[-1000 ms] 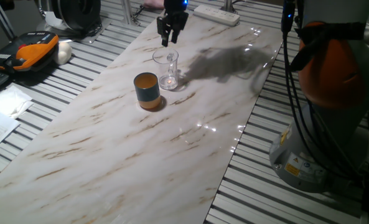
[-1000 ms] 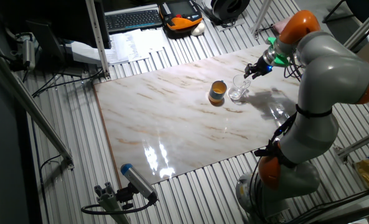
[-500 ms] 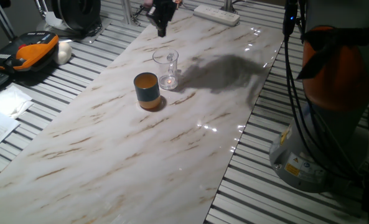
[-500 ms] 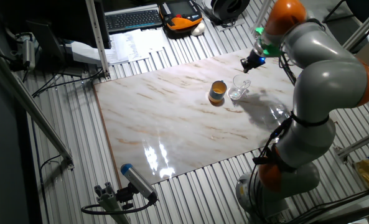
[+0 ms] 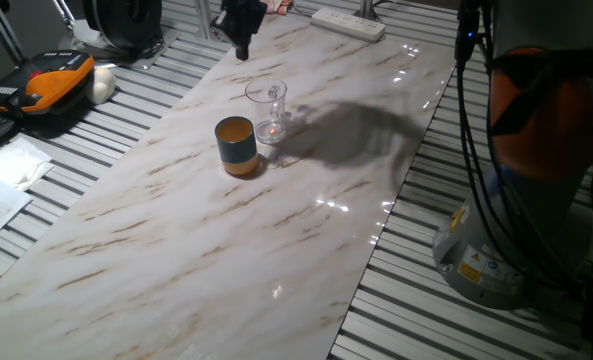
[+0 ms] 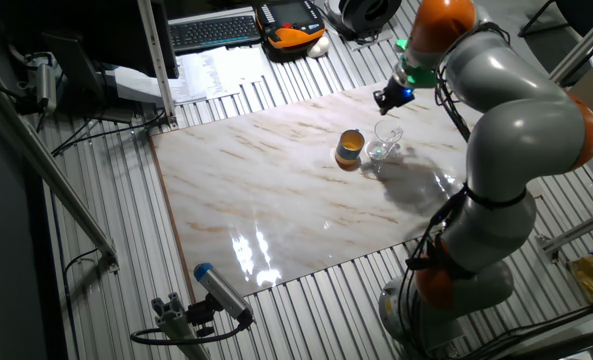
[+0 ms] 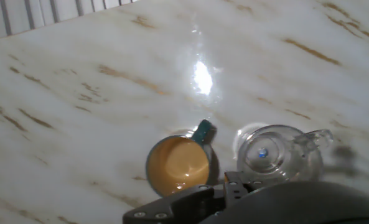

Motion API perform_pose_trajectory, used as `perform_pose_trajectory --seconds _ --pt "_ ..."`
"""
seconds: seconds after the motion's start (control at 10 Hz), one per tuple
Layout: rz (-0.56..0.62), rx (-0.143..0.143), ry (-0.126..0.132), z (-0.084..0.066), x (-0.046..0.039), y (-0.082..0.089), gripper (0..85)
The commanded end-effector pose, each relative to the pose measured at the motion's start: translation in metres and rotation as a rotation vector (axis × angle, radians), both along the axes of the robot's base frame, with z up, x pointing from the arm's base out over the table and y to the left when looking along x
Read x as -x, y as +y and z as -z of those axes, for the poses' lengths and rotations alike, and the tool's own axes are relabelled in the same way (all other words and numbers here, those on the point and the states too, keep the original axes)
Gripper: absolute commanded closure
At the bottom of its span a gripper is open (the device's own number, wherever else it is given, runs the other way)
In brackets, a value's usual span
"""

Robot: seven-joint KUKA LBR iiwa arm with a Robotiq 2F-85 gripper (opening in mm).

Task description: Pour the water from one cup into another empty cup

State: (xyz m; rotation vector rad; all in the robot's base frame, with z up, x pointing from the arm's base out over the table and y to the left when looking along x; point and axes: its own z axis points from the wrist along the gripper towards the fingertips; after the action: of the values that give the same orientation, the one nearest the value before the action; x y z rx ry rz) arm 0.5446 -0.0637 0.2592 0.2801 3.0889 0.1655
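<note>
While the hand (image 5: 242,45) hangs above the marble surface (image 5: 206,240), holding nothing, its fingers are fully shut. Below it, a little toward the robot, the glass cup (image 5: 267,110) stands upright with a trace of water (image 5: 270,130); just beyond, the blue-grey cup (image 5: 236,145) stands beside it.

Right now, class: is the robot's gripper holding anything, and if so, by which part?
Nothing is held. The gripper hangs in the air above and apart from the glass cup and the blue-grey cup, which both stand untouched on the table.
</note>
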Motion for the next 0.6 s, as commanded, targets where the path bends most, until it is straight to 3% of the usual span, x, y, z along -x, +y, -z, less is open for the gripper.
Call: perform_pose_trajectory --seconds 0.0,0.3,0.5 --pt "0.0 0.02 0.002 -0.004 0.0009 0.009 85.0" --pt "-0.022 0.055 0.018 -0.001 0.004 0.03 85.0" --pt "-0.047 0.046 0.015 0.002 0.0044 0.037 85.0"
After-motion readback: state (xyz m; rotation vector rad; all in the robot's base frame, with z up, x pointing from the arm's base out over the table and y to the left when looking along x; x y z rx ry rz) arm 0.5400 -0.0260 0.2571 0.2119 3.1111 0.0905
